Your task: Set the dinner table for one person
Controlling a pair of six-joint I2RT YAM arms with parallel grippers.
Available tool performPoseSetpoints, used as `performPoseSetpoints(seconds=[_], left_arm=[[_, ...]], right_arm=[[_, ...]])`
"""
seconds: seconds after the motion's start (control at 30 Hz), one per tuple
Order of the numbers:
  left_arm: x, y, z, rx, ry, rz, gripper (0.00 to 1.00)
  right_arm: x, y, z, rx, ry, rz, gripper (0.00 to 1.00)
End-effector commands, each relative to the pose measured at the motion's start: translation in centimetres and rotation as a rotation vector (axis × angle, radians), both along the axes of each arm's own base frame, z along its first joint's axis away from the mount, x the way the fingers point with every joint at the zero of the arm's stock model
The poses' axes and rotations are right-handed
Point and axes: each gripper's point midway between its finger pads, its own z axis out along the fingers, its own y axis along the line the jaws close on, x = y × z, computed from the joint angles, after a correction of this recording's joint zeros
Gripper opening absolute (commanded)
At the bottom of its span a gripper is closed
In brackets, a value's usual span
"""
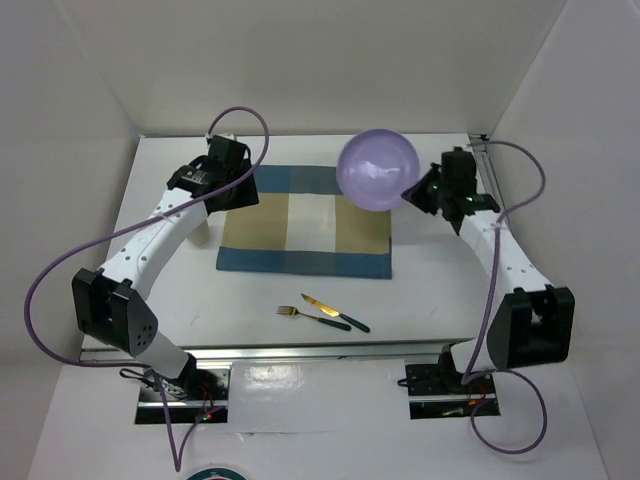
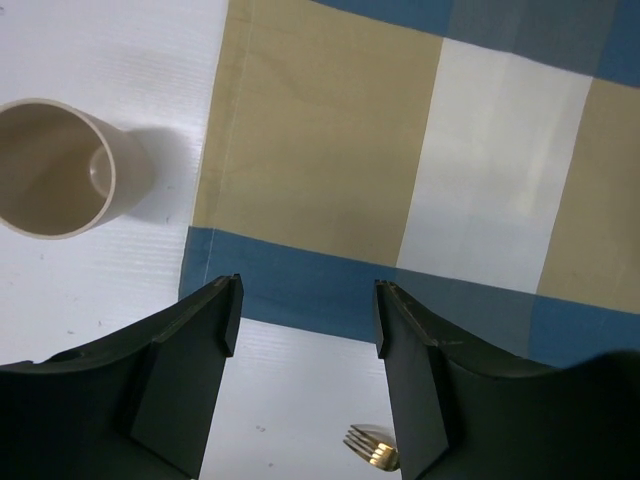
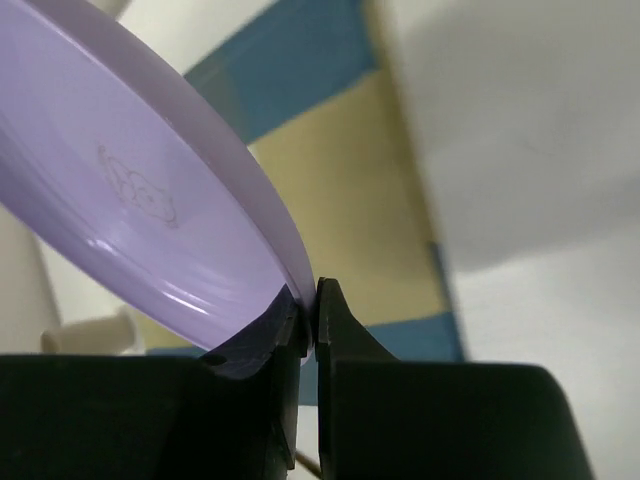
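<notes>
White walls close in a plain white tabletop (image 1: pixel 430 290) with a metal rail along its near edge, and it fills most of the overhead view in front of our two arm bases. A blue-and-tan checked placemat (image 1: pixel 300 235) lies flat at its middle.

Our right gripper (image 3: pixel 312 300) is pinched on the rim of a lilac plate (image 1: pixel 375 170), which it holds tilted over the placemat's far right corner.

Our left gripper (image 2: pixel 305 315) hangs with its jaws spread and nothing between them, above the placemat's left part. From its wrist camera we see a beige cup (image 2: pixel 55 170) standing upright on the bare tabletop just beside the placemat's left edge.

Nearer the bases, a gold fork (image 1: pixel 298 315) and a gold knife (image 1: pixel 335 312), both dark-handled, lie side by side on the tabletop, apart from the placemat.
</notes>
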Motion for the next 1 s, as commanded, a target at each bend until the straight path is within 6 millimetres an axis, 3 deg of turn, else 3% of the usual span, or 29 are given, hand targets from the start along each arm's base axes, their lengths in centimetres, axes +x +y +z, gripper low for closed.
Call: performPoseSetpoints(seconds=[0.0,0.03,0.07,0.13,0.17,0.23,0.27,0.3,0.47,0.7,0.77,0.83,0.97], left_arm=[[0.8,1.3,2.0,0.017,-0.046,0.081,0.72],[0.6,2.3,2.4,0.023,-0.052,0.106,0.72],[0.5,3.0,2.6,0.018,-0.052,0.13,0.72],[0.0,5.2,3.2,0.008,-0.061,0.192,0.74],[-0.3,5.8,3.4,-0.001,-0.066,0.203,0.76],[-1.0,7.3,3.3,0.001,-0.064,0.24,0.78],[-1.3,8.4,3.7,-0.011,-0.075,0.265,0.79],[-1.6,8.9,3.6,-0.018,-0.073,0.275,0.79],[-2.6,12.1,1.4,-0.046,0.004,0.353,0.79],[-3.9,14.1,-2.1,-0.106,0.084,0.431,0.81],[-3.9,14.2,-2.5,-0.128,0.088,0.438,0.83],[-4.0,13.9,-3.3,-0.141,0.1,0.44,0.83],[-3.7,13.7,-5.0,-0.167,0.138,0.44,0.84]], right_arm=[[1.9,6.2,1.0,0.017,-0.01,0.193,0.0],[2.0,8.9,0.6,0.025,0.006,0.258,0.0],[3.5,10.5,-0.5,0.025,0.032,0.299,0.0],[4.0,13.8,-1.8,0.044,0.071,0.382,0.0],[4.6,14.8,-4.1,0.038,0.121,0.396,0.0],[5.5,17.1,-4.2,0.042,0.123,0.439,0.0],[5.6,17.7,-6.1,0.036,0.167,0.449,0.0],[6.1,18.4,-5.8,0.036,0.16,0.458,0.0],[6.0,19.1,-9.4,0.027,0.239,0.469,0.0],[5.7,19.9,-12.4,0.035,0.294,0.503,0.01],[5.8,20.5,-12.3,0.056,0.288,0.523,0.18],[6.0,20.8,-12.3,0.065,0.287,0.531,0.26],[6.4,20.7,-11.1,0.054,0.264,0.534,0.59]])
